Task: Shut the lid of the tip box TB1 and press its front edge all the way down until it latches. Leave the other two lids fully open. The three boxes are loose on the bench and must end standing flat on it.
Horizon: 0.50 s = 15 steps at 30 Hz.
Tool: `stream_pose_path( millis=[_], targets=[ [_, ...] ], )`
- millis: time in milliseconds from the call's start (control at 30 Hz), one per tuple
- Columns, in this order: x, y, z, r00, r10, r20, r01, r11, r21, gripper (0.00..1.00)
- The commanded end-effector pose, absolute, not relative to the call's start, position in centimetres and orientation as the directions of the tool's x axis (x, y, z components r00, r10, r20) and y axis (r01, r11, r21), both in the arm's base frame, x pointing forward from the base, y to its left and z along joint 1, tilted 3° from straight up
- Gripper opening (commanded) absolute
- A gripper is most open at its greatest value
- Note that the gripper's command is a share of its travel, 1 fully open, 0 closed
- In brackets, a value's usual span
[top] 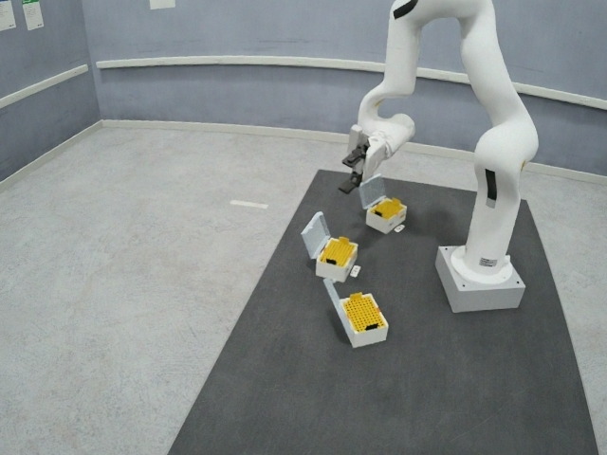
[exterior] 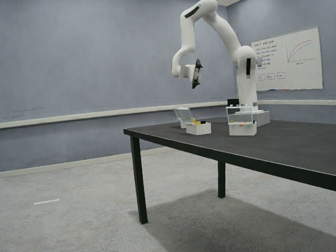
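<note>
3 boxes sit on the desk [top: 441,391], all lids up. The far box [top: 387,215] is nearest the desk's far edge. The gripper [top: 354,169] hangs above its lid [top: 372,191], not touching, jaws wide open and holding nothing. I cannot tell which box is TB1.

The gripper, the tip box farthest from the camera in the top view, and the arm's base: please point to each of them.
Gripper [top: 354,172], top view, between its open black fingers.
Farthest tip box [top: 383,223], top view, on its white front wall.
Arm's base [top: 489,300], top view, on its front side face.
</note>
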State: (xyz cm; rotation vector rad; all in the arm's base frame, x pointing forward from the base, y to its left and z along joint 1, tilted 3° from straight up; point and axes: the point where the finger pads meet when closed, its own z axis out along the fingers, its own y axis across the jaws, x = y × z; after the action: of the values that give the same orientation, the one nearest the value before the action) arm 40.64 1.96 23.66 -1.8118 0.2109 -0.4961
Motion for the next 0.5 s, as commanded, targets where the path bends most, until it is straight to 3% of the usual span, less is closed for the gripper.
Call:
stream_pose_path(
  millis=[0, 467],
  targets=[
    [39.0, 2.7, 23.5, 0.926, -0.351, 0.141, 0.036, -0.288, -0.957, 1.0],
    [34.5, 3.9, 22.6, 0.962, -0.261, -0.084, -0.167, -0.315, -0.934, 1.0]
  ],
)
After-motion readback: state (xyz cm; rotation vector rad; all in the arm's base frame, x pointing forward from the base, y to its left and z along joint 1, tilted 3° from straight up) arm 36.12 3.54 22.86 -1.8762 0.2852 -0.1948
